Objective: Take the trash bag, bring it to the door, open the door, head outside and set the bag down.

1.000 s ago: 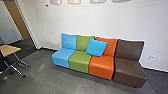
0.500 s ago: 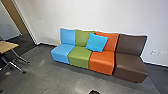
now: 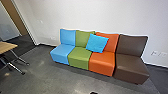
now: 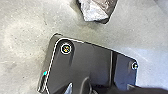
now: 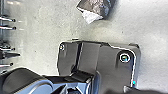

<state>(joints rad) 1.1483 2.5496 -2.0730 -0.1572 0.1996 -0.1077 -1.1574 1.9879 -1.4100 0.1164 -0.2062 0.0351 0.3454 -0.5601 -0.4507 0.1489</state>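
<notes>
A dark bag with a pale, whitish part lies on the grey floor just off the robot's base; this trash bag [image 4: 98, 11] shows in the left wrist view, and the same bag [image 5: 96, 8] in the right wrist view. Floor separates it from the base plate. At the bottom edge of the head view a small dark tip [image 3: 94, 92] shows, too little of it to tell what it is. How either gripper stands cannot be made out.
A row of blue, green, orange and brown seats [image 3: 78, 58] stands along the white wall, with a blue cushion [image 3: 97, 43] on it. At the left are a wooden-topped table [image 3: 7, 47] with metal legs and a doorway. Table or chair legs [image 5: 8, 27] stand beside the robot.
The head camera has tipped and shifted a little, and the small dark tip has come in at the bottom edge. The seats and cushion stay as they were.
</notes>
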